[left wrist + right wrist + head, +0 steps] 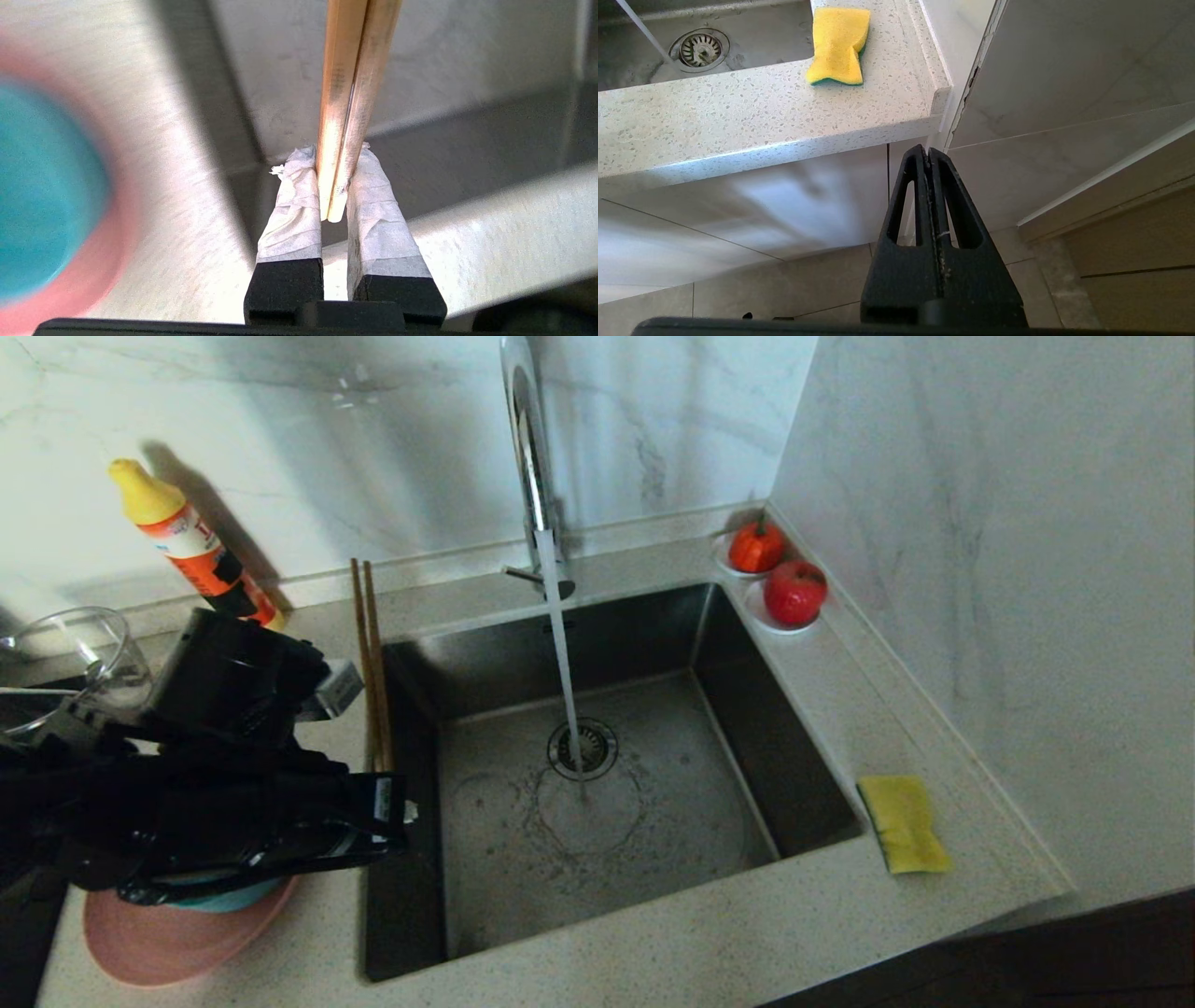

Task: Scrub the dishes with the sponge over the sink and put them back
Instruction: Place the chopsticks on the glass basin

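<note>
Left pincer (pixel 334 186) pinches the thin, stiff, light wooden sticks (pixel 355 93) at their ends; likely slippery wet; right pincer (pixel 930 158) closed, empty.

Wooden sticks (pixel 348 93) upright beside sink (pixel 597 803)

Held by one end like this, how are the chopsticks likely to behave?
The chopsticks look thin and stiff, so probably light. Left gripper pinches only their ends, so they may pivot or scissor apart. Running water could make them slippery.

The sink (pixel 653 803) lies open, save the tap's water stream (pixel 563 663).
</note>
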